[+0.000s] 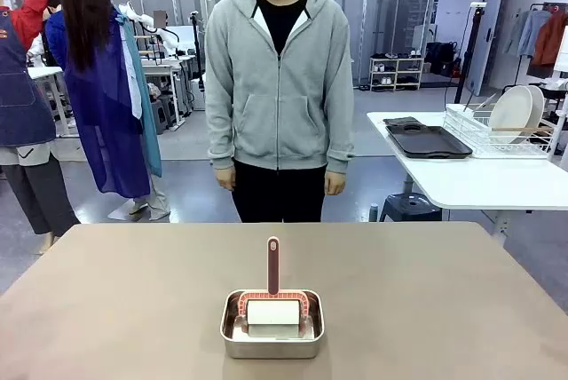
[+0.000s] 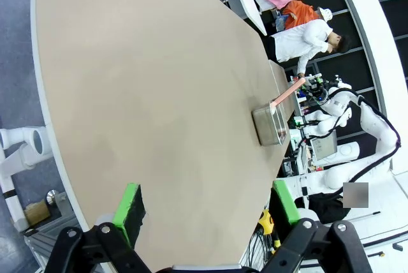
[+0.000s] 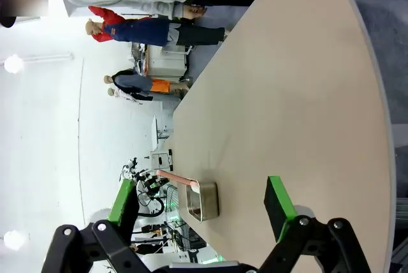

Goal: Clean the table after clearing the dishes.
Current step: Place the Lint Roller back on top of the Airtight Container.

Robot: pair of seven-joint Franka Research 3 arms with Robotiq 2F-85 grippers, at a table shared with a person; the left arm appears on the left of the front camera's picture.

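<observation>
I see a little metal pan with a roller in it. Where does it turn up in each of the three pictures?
Front view: the steel pan sits low in the middle, at the near edge of the table, the lint roller inside it with its handle upright.
Left wrist view: right of centre, near the table's edge.
Right wrist view: low, left of centre.
Shared landmark: the roller's pink handle, rising from the pan.
</observation>
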